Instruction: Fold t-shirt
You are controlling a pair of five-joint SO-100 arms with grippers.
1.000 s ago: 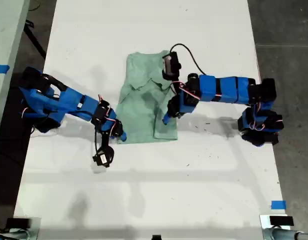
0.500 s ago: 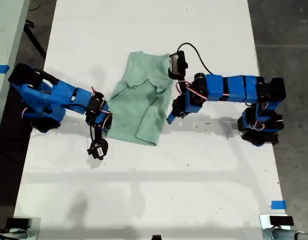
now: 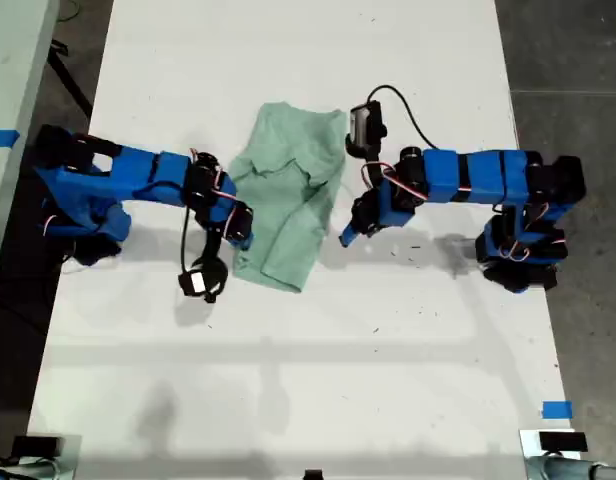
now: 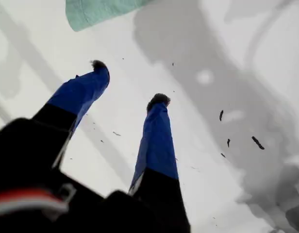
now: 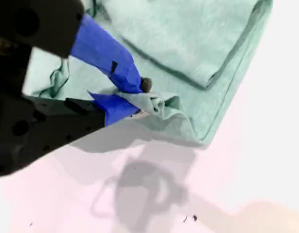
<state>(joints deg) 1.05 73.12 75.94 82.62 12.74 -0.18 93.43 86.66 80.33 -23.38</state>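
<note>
- No writing showed anywhere.
- The t-shirt [image 3: 285,205] lay crumpled mid-table [image 3: 288,380].
- The second gripper [image 5: 140,99] pinched its edge.
- The first gripper [image 4: 127,82] hung open, holding nothing.

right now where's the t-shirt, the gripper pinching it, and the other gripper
t-shirt [image 3: 288,205], exterior view, middle of the folded cloth
my second gripper [image 5: 140,97], second wrist view, between the fingertips, shut on a bunched cloth edge
my first gripper [image 4: 127,82], first wrist view, gap between the open fingertips, over bare table
</note>
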